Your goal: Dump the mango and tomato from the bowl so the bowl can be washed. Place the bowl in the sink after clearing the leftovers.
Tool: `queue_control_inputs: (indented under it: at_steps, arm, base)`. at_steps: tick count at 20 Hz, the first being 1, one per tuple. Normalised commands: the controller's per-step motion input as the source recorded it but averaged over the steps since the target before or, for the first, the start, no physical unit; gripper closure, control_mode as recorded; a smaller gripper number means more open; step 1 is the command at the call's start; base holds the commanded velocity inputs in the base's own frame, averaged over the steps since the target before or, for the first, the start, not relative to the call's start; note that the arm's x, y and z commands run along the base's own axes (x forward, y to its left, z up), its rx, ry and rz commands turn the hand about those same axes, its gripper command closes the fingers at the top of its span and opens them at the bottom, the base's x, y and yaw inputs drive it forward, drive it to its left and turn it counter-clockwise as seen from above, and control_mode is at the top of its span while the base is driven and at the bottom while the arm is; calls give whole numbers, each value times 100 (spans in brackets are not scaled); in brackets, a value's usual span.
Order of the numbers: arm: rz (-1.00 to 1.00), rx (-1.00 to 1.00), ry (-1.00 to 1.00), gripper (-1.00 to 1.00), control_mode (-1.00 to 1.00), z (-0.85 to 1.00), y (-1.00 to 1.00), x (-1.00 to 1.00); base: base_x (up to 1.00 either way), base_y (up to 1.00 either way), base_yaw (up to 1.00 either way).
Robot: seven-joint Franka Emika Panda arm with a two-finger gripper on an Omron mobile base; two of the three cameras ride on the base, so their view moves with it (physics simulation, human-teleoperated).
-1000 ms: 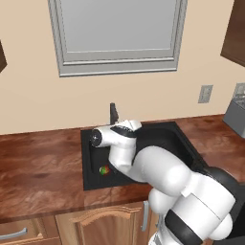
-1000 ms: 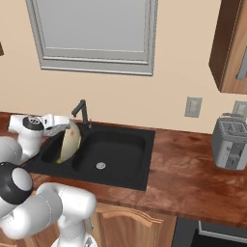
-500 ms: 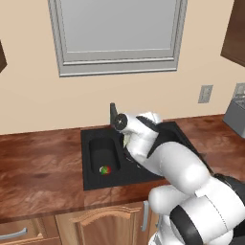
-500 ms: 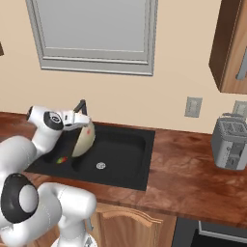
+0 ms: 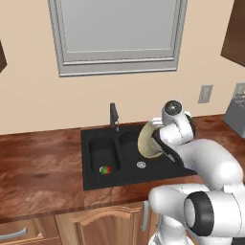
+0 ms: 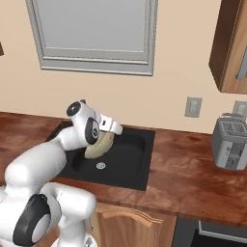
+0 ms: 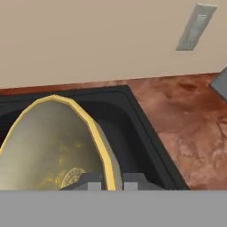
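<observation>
A: Left base view is showing the bowl (image 5: 149, 141) tipped on edge over the wider right basin of the sink (image 5: 95, 141), and the end effector (image 5: 159, 139) is clamping its rim.

B: Are the leftovers gone?

A: I'm seeing a red and green lump (image 5: 105, 169) lying in the narrow left basin, probably the dumped food. In the hand view the bowl's inside is looking empty, with the two tips pinching the yellow rim.

B: So what is remaining?

A: As I'm judging it, the dumping is done. The bowl is hanging above the basin floor, not resting on it, so lowering and letting go are what is left.

B: Anything else nearby?

A: A toaster (image 6: 230, 143) is sitting near the countertop's right end, well apart.
</observation>
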Motion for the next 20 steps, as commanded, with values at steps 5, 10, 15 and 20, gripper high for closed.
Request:
queue_control_inputs:
  at_steps: [5, 10, 15, 20]
  arm:
    - [2, 61, 24, 100, -100, 0, -95, 15]
    - [11, 59, 30, 100, -100, 0, -59, 24]
    - [3, 22, 4, 100, -100, -2, -5, 3]
    - [0, 0, 0, 100, -100, -44, 8, -1]
  base:
    - [0, 0, 0]
    - [0, 0, 0]
    - [0, 0, 0]
    - [0, 0, 0]
